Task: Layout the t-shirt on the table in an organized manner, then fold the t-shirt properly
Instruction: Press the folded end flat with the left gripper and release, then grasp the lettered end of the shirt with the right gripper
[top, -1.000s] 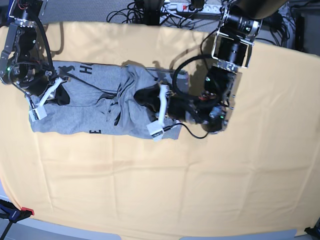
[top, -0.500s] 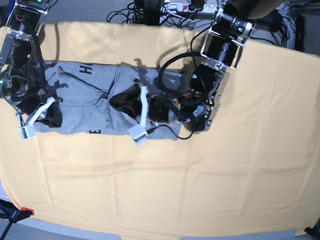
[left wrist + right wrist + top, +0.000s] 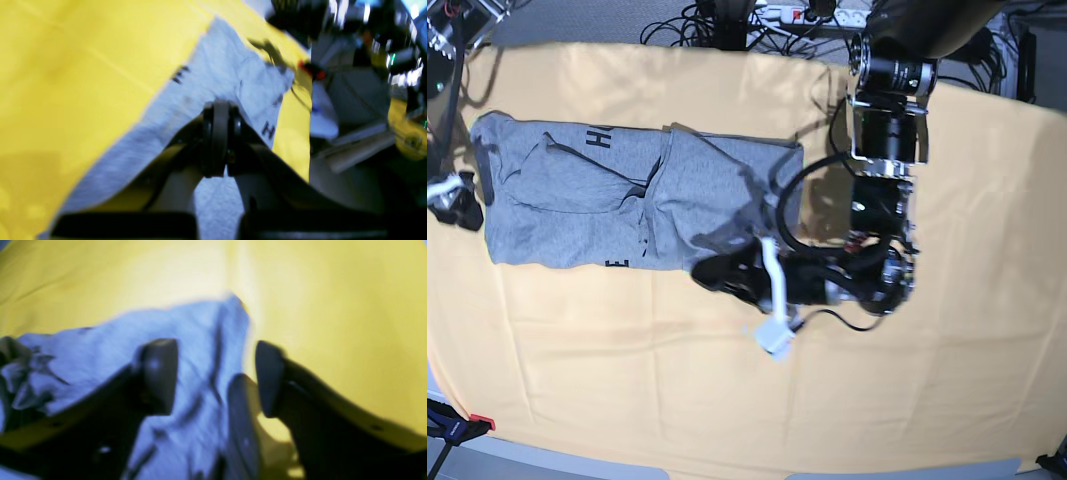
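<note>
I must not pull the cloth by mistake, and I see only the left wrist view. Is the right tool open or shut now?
Observer: Open. In the right wrist view the right tool has its jaws apart and grips nothing.
Operator: Where is it compared to the t-shirt?
Observer: In the base view it is just off the left end of the t-shirt.
Operator: Does the shirt lie flat?
Observer: Not fully. In the base view a raised fold crosses its middle.
</note>
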Robot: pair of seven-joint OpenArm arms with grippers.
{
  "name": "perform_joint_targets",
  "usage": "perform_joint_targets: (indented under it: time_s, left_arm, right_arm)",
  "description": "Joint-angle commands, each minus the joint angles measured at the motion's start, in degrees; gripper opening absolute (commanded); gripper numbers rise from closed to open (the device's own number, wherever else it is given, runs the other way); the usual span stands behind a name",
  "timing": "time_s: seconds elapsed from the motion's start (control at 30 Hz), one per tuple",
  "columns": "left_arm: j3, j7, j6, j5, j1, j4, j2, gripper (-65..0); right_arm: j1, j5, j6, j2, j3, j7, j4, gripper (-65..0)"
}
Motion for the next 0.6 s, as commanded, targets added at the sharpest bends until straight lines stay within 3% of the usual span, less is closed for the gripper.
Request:
perform_joint_targets:
  time_s: [0.0, 0.37, 0.57]
  left_arm:
    - [-1.1, -1.1, -0.3, -2.8, -2.0, 1.0, -0.4, -65.0]
    - [-3.6, 0.8, -0.3, -9.6, -1.7, 1.0, -12.5, -65.0]
    - [-3.6, 0.8, -0.3, -15.2, -1.7, 1.0, -18.4, -65.0]
  right_arm:
    - [-0.2, 1.7, -0.3, 1.8, 0.9, 1.6, 0.8, -22.5]
    - [-6.4, 2.7, -4.0, 1.9, -0.2, 1.6, 0.7, -22.6]
    - [-6.8, 4.5, -3.4, 1.9, -4.7, 1.4, -4.2, -22.6]
